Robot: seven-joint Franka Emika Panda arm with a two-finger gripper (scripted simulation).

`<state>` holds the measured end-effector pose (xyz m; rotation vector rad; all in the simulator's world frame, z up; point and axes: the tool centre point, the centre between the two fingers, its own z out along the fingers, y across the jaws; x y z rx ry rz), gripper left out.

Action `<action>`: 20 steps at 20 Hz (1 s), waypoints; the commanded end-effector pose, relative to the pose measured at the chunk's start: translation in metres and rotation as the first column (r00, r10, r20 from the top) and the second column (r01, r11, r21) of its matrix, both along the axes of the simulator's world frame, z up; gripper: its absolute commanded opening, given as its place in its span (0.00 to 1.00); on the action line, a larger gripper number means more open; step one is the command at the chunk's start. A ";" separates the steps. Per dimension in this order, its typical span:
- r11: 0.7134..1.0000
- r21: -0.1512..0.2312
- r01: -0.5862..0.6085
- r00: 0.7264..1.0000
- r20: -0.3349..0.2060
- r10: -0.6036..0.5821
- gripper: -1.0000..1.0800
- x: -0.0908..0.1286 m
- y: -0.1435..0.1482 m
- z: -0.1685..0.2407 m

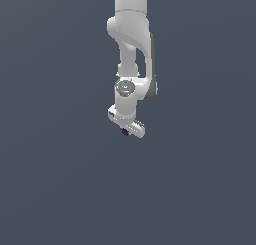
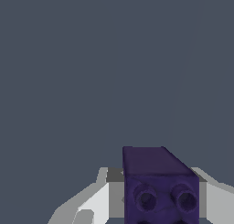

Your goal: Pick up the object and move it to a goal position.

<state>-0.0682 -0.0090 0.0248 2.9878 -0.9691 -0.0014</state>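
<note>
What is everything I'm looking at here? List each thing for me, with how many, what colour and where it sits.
Block: one, dark purple, with two round studs on the face toward the wrist camera, sitting between the tool's fingers; in the exterior view only a purple speck shows under the tool.
Surface: one, plain grey-blue, filling the background of both views.
Robot arm: one, white with dark trim, coming in from the top of the exterior view.
Tool: one, white, at the arm's end, fingers on either side of the block.
</note>
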 end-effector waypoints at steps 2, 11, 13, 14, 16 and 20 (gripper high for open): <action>1.000 0.000 -0.001 1.000 0.001 0.001 0.00 -0.002 0.012 0.007; 1.000 0.000 -0.001 1.000 0.001 0.001 0.00 -0.013 0.077 0.046; 1.000 0.000 -0.001 1.000 0.001 0.001 0.00 -0.016 0.097 0.058; 1.000 0.000 -0.001 1.000 0.001 0.001 0.00 -0.018 0.107 0.064; 1.000 0.000 -0.001 1.000 0.001 0.001 0.00 -0.021 0.126 0.076; 1.000 -0.001 -0.001 1.000 0.001 0.001 0.00 -0.025 0.158 0.095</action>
